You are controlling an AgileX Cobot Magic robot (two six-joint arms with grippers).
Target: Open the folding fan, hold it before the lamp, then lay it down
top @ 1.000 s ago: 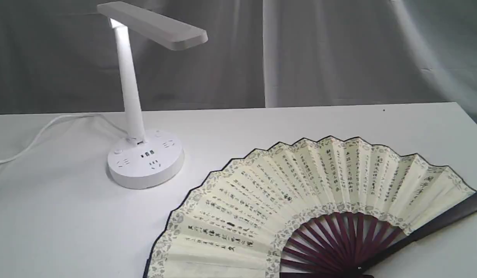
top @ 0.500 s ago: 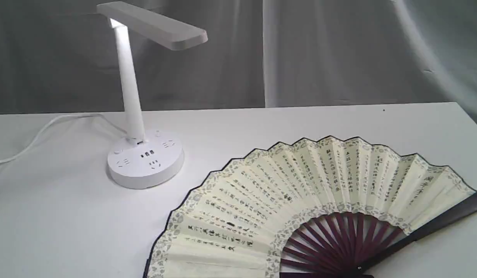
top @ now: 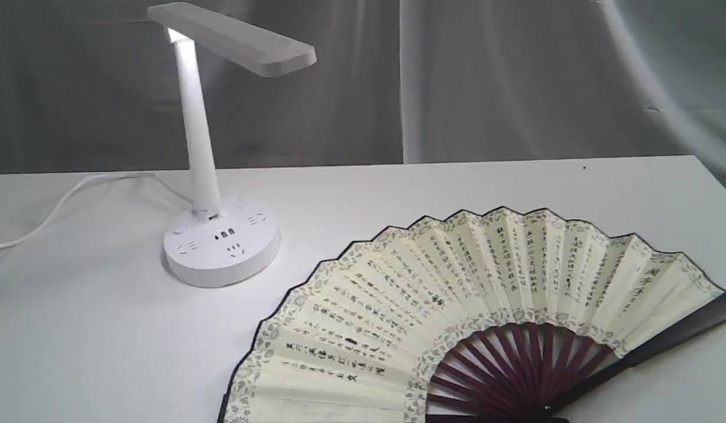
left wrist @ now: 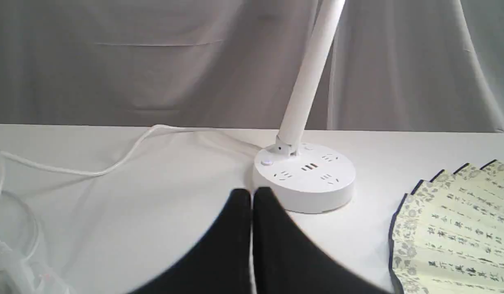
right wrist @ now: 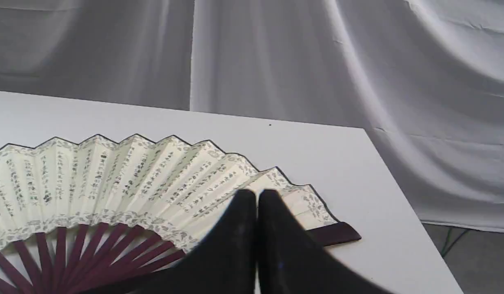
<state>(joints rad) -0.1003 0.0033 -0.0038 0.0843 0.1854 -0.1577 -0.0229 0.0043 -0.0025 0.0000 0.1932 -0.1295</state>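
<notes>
The folding fan (top: 457, 305) lies spread wide open and flat on the white table (top: 457, 182), cream pleats with black calligraphy up, maroon ribs (top: 515, 370) fanning from the near edge. The white lamp (top: 221, 241) stands upright left of it, its bar head (top: 233, 38) overhead. Neither gripper shows in the exterior view. In the left wrist view my left gripper (left wrist: 252, 195) is shut on nothing, just short of the lamp base (left wrist: 305, 177), with the fan's edge (left wrist: 451, 228) off to one side. My right gripper (right wrist: 256, 196) is shut and empty, raised over the fan (right wrist: 113, 179) near its dark guard (right wrist: 333, 233).
The lamp's white cord (top: 63, 202) trails left across the table and coils in loops (left wrist: 7, 228) near the left arm. Grey cloth (top: 515, 76) hangs behind the table. The table's right edge (right wrist: 398, 192) drops off beside the fan.
</notes>
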